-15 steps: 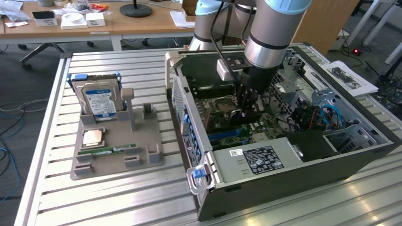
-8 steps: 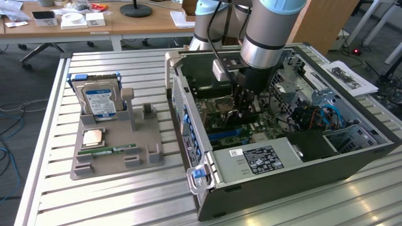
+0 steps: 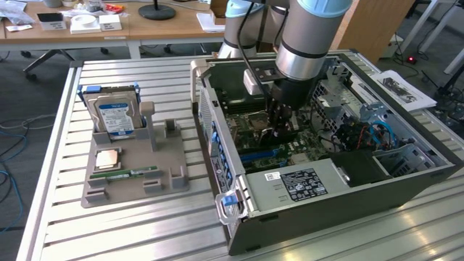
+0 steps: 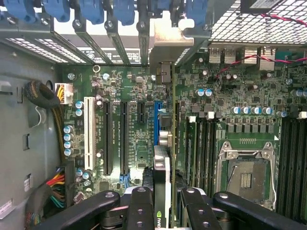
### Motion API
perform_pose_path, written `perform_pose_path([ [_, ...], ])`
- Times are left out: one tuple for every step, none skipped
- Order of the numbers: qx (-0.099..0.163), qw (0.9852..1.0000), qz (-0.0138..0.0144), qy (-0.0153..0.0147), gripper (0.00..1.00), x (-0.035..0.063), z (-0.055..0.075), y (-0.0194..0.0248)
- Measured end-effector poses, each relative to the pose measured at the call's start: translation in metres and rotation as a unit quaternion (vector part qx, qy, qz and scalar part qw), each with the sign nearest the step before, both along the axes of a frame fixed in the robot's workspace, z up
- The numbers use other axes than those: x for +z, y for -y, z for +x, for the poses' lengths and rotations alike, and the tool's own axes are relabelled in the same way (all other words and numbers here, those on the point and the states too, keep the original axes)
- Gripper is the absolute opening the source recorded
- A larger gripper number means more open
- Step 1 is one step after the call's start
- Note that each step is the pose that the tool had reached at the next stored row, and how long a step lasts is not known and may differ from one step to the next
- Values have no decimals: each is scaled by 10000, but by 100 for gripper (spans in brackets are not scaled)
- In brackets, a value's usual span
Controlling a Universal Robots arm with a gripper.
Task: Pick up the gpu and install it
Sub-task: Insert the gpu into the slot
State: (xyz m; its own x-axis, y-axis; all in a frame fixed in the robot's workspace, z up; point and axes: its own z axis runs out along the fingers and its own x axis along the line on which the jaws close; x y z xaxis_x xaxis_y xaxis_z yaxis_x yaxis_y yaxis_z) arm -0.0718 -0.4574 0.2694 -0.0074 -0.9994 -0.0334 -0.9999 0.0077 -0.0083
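Gripper (image 4: pixel 165 197) clamping partway closed on the gpu (image 4: pixel 163 167), holding it edge-on over the motherboard (image 4: pixel 129 86) along the blue slot (image 4: pixel 156 120). Judging: I am keeping it upright, bracket (image 4: pixel 168 36) meeting the case's (image 3: pixel 326 196) rear edge, pressing evenly.

Colours in the open dark grey case (image 3: pixel 348 204) on the silver, ribbed bench (image 3: pixel 108 234)

The motherboard (image 4: pixel 134 86) was green, with one blue slot (image 4: pixel 156 122), one white slot (image 4: pixel 88 127) and black ones beside them; the clips (image 4: pixel 91 9) over it were blue. The pincer (image 4: pixel 165 208) was black, and the gpu (image 4: pixel 162 172) was pale metal and dark, with a small green logo. On the grey tray (image 3: pixel 134 168) the hard drive (image 3: pixel 116 117) carried a blue and white label.
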Motion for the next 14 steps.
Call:
perform_pose_path([
  [0,10000,0,0,27,0,-2,3],
  [0,10000,1,0,27,-1,-4,4],
  [0,10000,0,0,27,0,-9,4],
  [1,10000,0,0,27,0,-17,4],
  [1,10000,0,0,27,0,-24,4],
  [1,10000,0,0,27,0,-32,4],
  [0,10000,0,0,27,0,-40,4],
  [0,10000,0,0,27,0,-43,6],
  [1,10000,0,0,27,0,-43,11],
  [2,10000,-1,0,27,0,-43,16],
  [2,10000,0,0,27,0,-44,20],
  [2,10000,0,0,27,-1,-45,24],
  [1,10000,0,0,27,-1,-46,24],
  [1,10000,0,0,27,-1,-49,24],
])
